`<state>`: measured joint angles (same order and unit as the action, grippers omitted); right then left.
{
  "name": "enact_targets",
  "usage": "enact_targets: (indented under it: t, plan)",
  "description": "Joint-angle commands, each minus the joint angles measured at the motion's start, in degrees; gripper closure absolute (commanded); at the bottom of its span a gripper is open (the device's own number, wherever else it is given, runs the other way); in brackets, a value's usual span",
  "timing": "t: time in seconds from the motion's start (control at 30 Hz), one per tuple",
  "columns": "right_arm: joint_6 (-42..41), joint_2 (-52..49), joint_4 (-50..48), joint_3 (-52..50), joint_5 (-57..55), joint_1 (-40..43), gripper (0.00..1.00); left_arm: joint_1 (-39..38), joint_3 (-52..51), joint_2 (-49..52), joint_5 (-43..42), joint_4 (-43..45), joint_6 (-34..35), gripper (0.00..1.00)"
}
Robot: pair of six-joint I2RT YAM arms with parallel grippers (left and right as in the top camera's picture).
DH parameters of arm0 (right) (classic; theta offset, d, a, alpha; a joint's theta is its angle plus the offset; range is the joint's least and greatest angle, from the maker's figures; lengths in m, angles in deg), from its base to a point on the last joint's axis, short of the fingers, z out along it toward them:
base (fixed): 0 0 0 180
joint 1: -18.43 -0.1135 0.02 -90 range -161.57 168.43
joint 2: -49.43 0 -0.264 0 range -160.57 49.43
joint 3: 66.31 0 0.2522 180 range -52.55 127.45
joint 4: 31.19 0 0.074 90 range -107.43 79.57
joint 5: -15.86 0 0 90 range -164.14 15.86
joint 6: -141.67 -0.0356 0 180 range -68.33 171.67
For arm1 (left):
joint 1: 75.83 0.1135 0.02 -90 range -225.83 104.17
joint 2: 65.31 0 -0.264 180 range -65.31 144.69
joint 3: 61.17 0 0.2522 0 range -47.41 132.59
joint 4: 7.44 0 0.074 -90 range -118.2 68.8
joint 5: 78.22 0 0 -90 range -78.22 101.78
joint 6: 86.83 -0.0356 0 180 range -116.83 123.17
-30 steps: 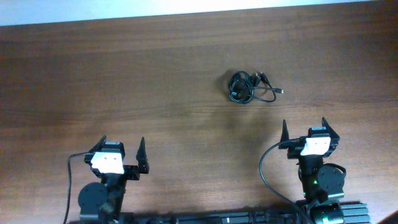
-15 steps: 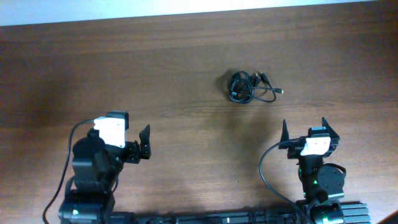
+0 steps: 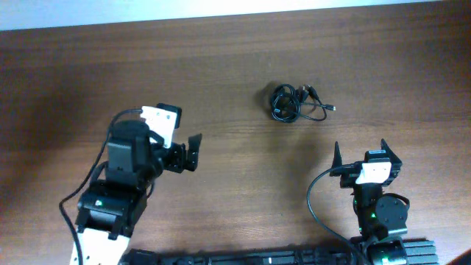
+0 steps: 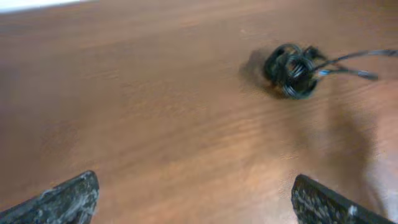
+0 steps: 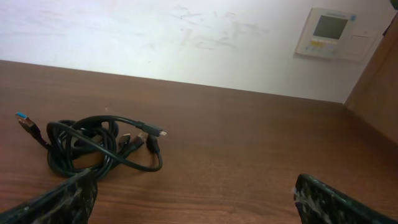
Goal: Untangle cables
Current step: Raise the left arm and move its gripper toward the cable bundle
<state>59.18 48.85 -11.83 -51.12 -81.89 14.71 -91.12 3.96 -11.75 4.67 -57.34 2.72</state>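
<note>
While hanging over the brown wooden table (image 3: 221,66), carrying the left gripper (image 3: 194,152) with jaws spread wide, gripping nothing, angling toward the right and the far side. Standing well apart from the cables (image 3: 291,103). Sitting low near the front right of the table, showing the right gripper (image 3: 360,145) pointing straight away from its base, likewise parted wide and clasping nothing.

Resting the cables on the table's far half, right of centre, nearer to the right gripper than to the left but touching neither. Lying as a small tight black bundle of several overlapping loops, trailing two thin ends to the right, one of them finishing in a small plug (image 3: 331,108).

Appearing in the left wrist view as a dark coil (image 4: 290,68) in the upper right, somewhat blurred, sending two straight strands off toward the right edge. Appearing sharper in the right wrist view, at the lower left (image 5: 87,146): loops stacking and crossing one another, a blue-tipped plug (image 5: 22,117) poking out at the far left, a few more small connectors gathering near the middle of the bundle and pointing right.

Showing, in that same view, a pale wall (image 5: 155,37) rising behind the table's far edge, bearing a small white control panel (image 5: 329,31) with a screen at the upper right.
</note>
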Motion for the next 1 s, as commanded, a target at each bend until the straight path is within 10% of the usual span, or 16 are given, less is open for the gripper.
enact_targets:
  t: [0.0, 0.97]
  plan:
    - [-0.02, 0.37, 1.09, 0.26, -1.97, 0.37, 0.0, -2.62, 2.05, 0.92, -0.61, 4.35, -2.58, 0.01]
    - [-0.02, 0.37, 1.07, 0.26, -1.95, 0.37, 0.0, -2.97, 2.47, 24.74, -10.69, 22.16, -1.75, 0.01]
